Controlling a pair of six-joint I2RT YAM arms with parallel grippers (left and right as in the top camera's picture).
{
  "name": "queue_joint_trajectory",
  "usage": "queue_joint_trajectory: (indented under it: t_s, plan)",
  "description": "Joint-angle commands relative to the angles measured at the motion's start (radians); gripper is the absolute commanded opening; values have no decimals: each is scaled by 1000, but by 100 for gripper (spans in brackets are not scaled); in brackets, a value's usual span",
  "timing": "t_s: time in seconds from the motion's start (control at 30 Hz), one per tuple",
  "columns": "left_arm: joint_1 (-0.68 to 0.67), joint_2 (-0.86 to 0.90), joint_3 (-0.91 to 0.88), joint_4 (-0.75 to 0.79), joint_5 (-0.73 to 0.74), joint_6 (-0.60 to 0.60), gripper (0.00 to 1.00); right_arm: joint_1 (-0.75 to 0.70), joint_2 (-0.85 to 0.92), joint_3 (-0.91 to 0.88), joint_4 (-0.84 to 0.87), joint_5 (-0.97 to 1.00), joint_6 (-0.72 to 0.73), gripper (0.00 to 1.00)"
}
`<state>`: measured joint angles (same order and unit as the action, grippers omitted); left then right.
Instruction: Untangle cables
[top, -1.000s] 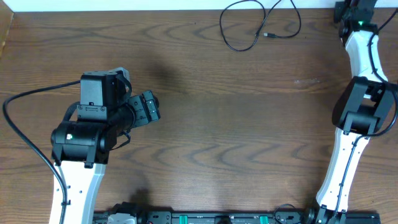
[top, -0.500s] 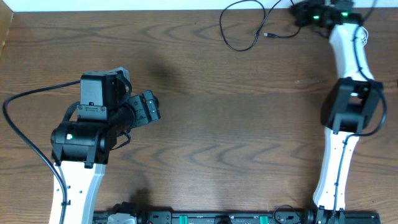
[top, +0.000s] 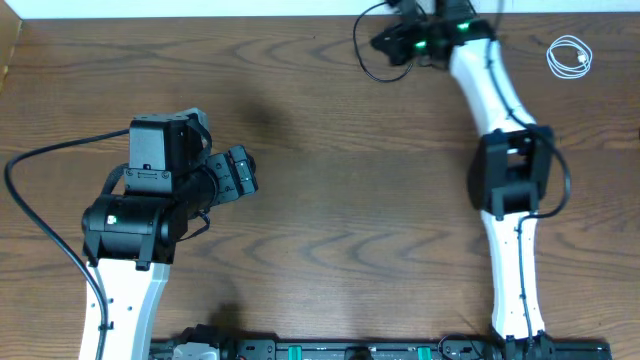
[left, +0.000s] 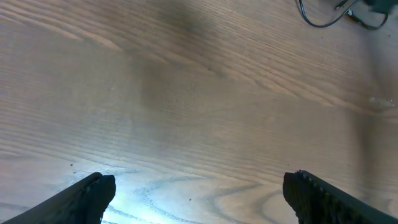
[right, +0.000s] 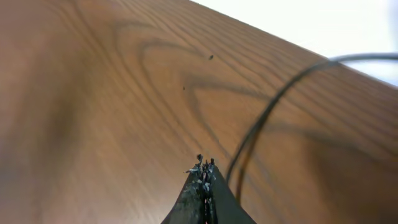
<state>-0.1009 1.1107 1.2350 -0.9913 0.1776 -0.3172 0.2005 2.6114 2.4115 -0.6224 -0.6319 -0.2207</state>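
Black cable (right: 267, 111) lay in a loose loop at the worktop's (top: 350, 200) far edge, with the white cable (top: 553, 57) coiled well apart to its right. Right pincer (right: 203, 180) was pressed together, tips just beside the black cord, not visibly on it. Left pincer (left: 199, 180) was spread over bare wood. Cords looked light, limp, slippery. I'd pinch mid-run, not the plug.
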Motion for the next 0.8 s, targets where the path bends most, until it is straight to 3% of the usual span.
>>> queue_joint_trajectory:
  t_s: [0.0, 0.4, 0.6, 0.77]
  plan:
    - [4, 0, 10, -3, -6, 8, 92, 100, -7, -59, 58, 227, -47, 1]
    - [4, 0, 10, -3, -6, 8, 92, 185, -5, -291, 349, 449, -41, 1]
    - [4, 0, 10, -3, -6, 8, 92, 163, 13, -298, 397, 631, -20, 1]
    - [4, 0, 10, -3, -6, 8, 92, 96, 40, -298, 401, 656, -19, 1]
